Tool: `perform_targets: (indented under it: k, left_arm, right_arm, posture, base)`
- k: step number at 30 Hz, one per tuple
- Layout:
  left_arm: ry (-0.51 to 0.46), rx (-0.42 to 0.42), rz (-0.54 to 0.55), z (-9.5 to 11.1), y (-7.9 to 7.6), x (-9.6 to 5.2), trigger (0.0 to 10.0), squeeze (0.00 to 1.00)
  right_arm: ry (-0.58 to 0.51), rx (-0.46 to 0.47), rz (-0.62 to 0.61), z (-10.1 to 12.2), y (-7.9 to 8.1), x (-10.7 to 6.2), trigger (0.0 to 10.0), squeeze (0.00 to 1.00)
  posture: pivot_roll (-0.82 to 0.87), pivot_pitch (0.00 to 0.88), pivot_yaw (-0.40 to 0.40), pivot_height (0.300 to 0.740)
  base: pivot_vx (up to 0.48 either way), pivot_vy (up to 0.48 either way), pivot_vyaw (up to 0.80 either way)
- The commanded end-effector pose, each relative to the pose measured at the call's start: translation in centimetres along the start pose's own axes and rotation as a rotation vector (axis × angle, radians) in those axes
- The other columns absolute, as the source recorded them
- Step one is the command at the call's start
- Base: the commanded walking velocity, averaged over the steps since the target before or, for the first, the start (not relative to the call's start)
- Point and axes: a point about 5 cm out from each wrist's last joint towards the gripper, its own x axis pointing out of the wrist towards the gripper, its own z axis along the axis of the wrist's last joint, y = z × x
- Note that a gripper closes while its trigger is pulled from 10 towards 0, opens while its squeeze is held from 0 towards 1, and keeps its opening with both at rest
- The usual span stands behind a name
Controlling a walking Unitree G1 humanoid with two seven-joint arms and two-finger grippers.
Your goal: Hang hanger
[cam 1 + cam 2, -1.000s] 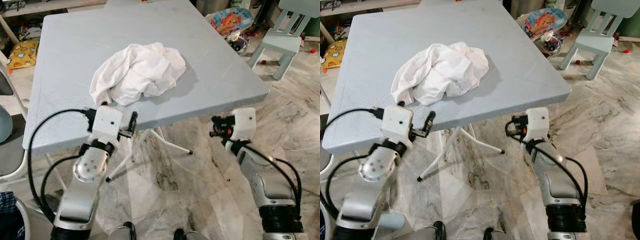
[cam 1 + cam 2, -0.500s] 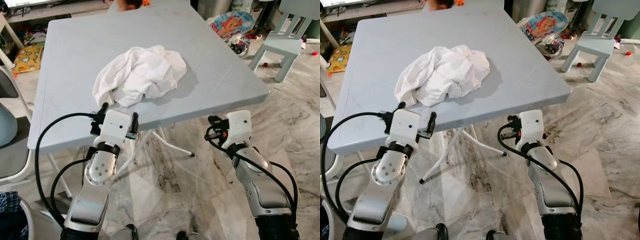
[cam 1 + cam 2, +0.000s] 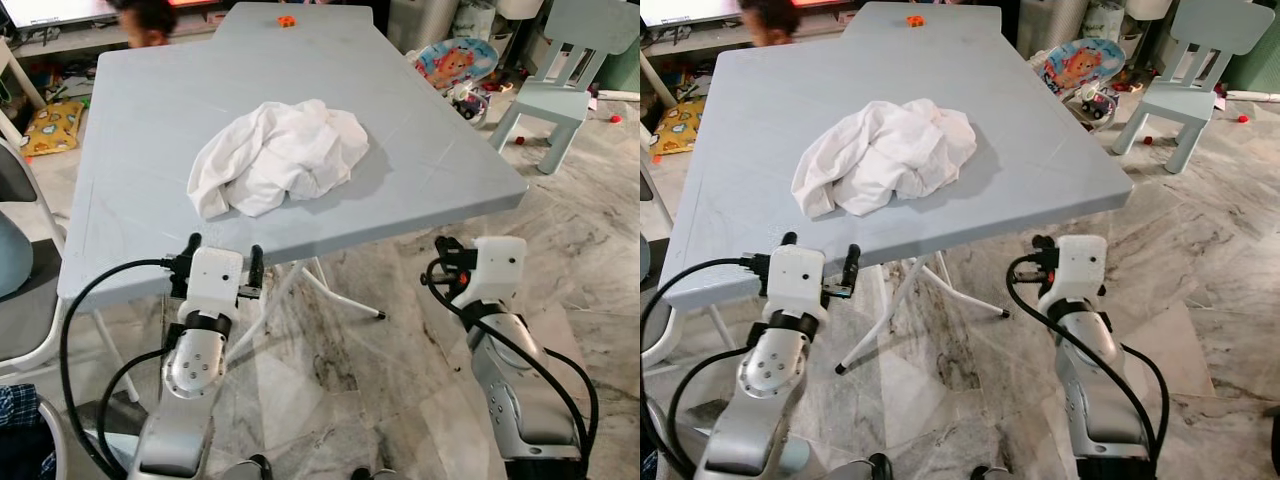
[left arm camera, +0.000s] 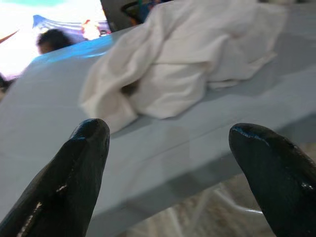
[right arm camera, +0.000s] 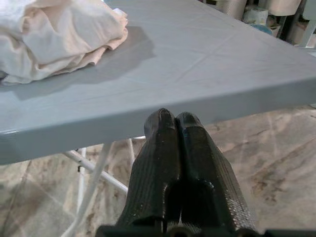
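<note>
A crumpled white garment lies in the middle of a grey-blue folding table. My left gripper stands open at the table's front edge, just short of the garment, with nothing between its two black fingers. In the left wrist view the garment lies straight ahead on the tabletop. My right gripper is shut and empty, held below and in front of the table's front right corner. The right wrist view has its fingers pressed together, pointing at the table's edge.
White folding legs stand under the table on a marble floor. A pale blue child's chair and toys are at the back right. A grey chair is at the left. A person's head shows beyond the far edge.
The view has tilted up, so the table's far end now shows. My left gripper has drawn back slightly from the garment toward the table's edge. The right gripper stays shut near the corner.
</note>
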Motion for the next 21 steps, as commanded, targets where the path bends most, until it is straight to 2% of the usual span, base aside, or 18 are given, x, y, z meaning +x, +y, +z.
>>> perform_targets:
  k: [1, 8, 12, 16, 21]
  left_arm:
    - [-0.019, -0.015, -0.047, 0.2, -0.6, 0.1, 10.0, 0.0]
    - [-0.049, -0.073, -0.149, 0.8, -0.7, 0.7, 10.0, 0.0]
    - [-0.055, -0.087, -0.164, 1.1, -0.8, 1.1, 10.0, 0.0]
    - [-0.047, -0.134, -0.174, 1.0, -0.9, 1.6, 10.0, 0.0]
    - [-0.045, -0.14, -0.192, 1.2, -1.5, 1.8, 10.0, 0.0]
  right_arm:
    - [-0.004, -0.011, -0.009, 0.2, 0.0, -0.2, 10.0, 0.0]
    - [-0.004, -0.003, -0.021, 0.2, 0.2, -0.3, 10.0, 0.0]
    - [0.003, -0.005, -0.025, 0.1, 0.2, -0.5, 10.0, 0.0]
    - [0.013, 0.003, -0.031, -0.1, 0.5, -0.5, 10.0, 0.0]
    - [0.018, 0.006, -0.027, -0.2, 0.7, -0.5, 10.0, 0.0]
  posture:
    - [-0.04, 0.157, -0.028, 0.74]
    - [-0.05, 0.179, -0.023, 0.74]
    - [-0.06, 0.199, -0.026, 0.74]
    - [-0.06, 0.203, -0.021, 0.74]
    - [-0.06, 0.203, -0.022, 0.74]
  base:
    - [0.0, 0.0, -0.51]
    - [0.0, 0.0, -0.76]
    - [0.0, 0.0, -0.76]
    - [0.0, 0.0, -0.76]
    - [0.0, 0.0, -0.77]
